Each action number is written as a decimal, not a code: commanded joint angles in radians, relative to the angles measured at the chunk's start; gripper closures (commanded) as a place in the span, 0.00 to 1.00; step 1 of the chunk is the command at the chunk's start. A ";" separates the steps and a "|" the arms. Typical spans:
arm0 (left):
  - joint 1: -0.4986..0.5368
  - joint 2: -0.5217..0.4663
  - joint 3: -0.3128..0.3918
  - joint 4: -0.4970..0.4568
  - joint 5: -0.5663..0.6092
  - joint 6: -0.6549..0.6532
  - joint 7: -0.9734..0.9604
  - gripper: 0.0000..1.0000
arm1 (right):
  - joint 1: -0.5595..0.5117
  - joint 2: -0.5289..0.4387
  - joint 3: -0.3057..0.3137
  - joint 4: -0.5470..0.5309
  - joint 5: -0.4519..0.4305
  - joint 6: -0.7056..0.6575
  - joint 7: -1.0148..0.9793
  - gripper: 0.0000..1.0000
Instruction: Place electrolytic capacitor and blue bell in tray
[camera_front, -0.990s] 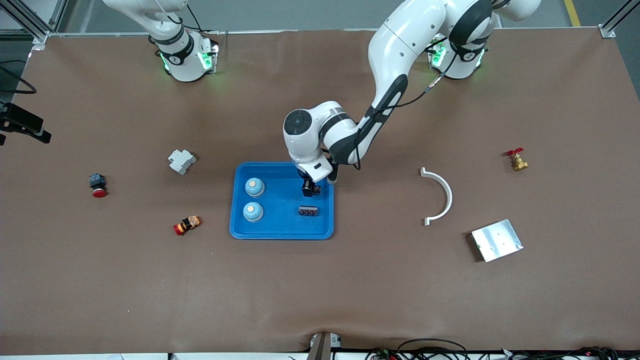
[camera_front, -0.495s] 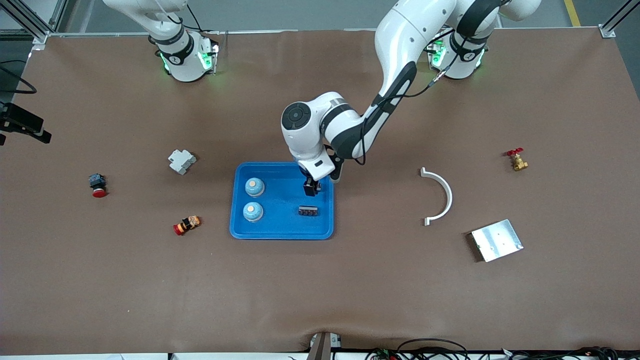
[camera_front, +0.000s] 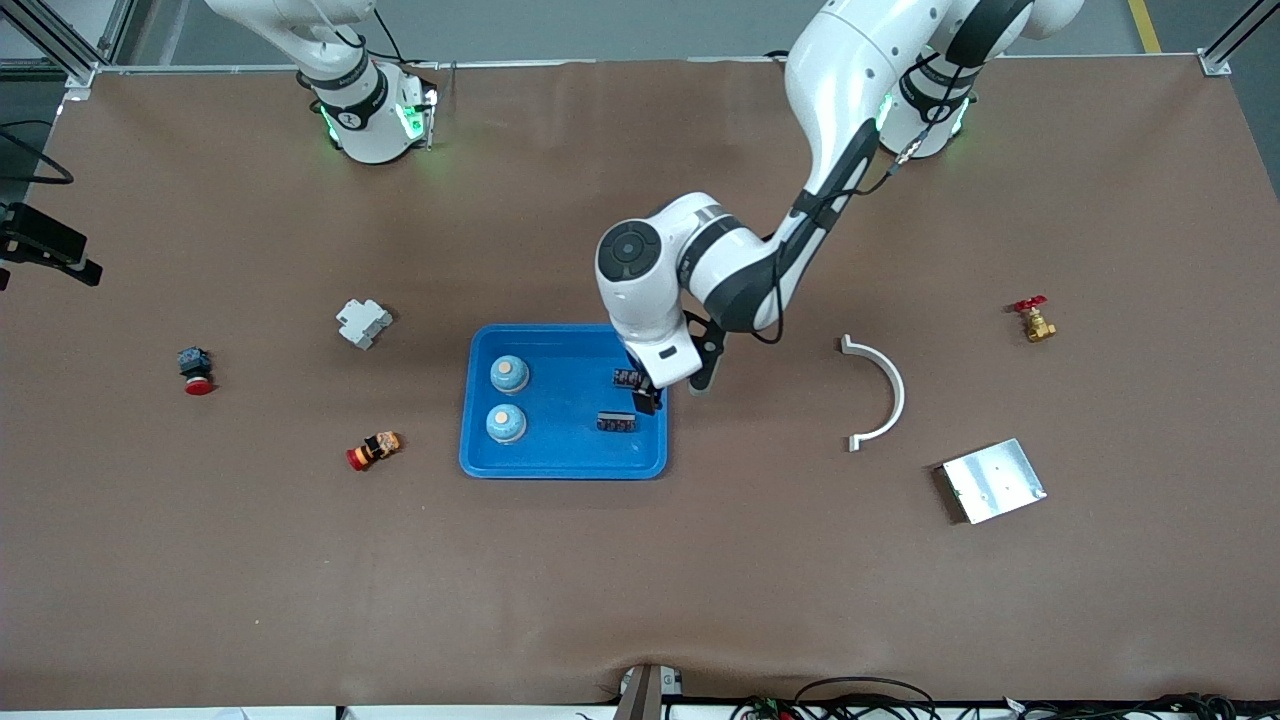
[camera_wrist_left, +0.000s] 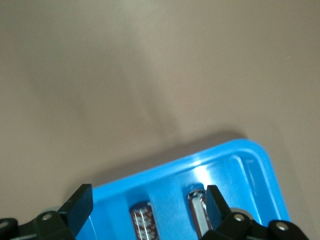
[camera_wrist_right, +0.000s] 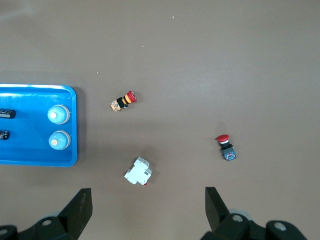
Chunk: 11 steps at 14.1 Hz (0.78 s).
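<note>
Blue bells, two of them, sit in the tray (camera_front: 560, 462) at its end toward the right arm: one bell (camera_front: 509, 373) farther from the front camera and the other bell (camera_front: 506, 423) nearer to it, close together but apart, each with a pale round button on top. Two dark electrolytic capacitors lie in the same tray at its end toward the left arm: one capacitor (camera_front: 627, 379) just beside the left pincer and the second capacitor (camera_front: 616, 422) nearer to the front camera. In the left wrist view both capacitors (camera_wrist_left: 143, 222) show lying side by side on the blue floor between the black fingers (camera_wrist_left: 78, 206), which stand spread wide with nothing between them. The left pincer (camera_front: 646, 395) hangs released over the tray's edge toward the left arm's end of the table. The right arm waits high near its base; its pincer (camera_wrist_right: 148, 210) is spread open and empty over the table (camera_front: 640, 560), looking down on a white clip-like block (camera_front: 363, 322), a red-capped push button (camera_front: 195, 369) and a small red, yellow and black switch (camera_front: 374, 449), all lying outside the tray toward the right arm's end. Toward the left arm's end lie a white curved bracket (camera_front: 880, 392), a silver metal plate (camera_front: 993, 480) and a brass valve with a red handle (camera_front: 1034, 319).
</note>
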 joint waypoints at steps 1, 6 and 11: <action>0.038 -0.049 -0.003 -0.021 -0.005 -0.055 0.115 0.00 | -0.002 -0.002 -0.001 0.023 -0.007 -0.015 -0.007 0.00; 0.147 -0.136 -0.009 -0.091 -0.031 -0.079 0.346 0.00 | -0.002 -0.002 -0.001 0.029 -0.009 -0.015 0.004 0.00; 0.291 -0.285 -0.023 -0.266 -0.051 -0.073 0.709 0.00 | 0.000 -0.002 -0.001 0.029 -0.010 -0.016 -0.001 0.00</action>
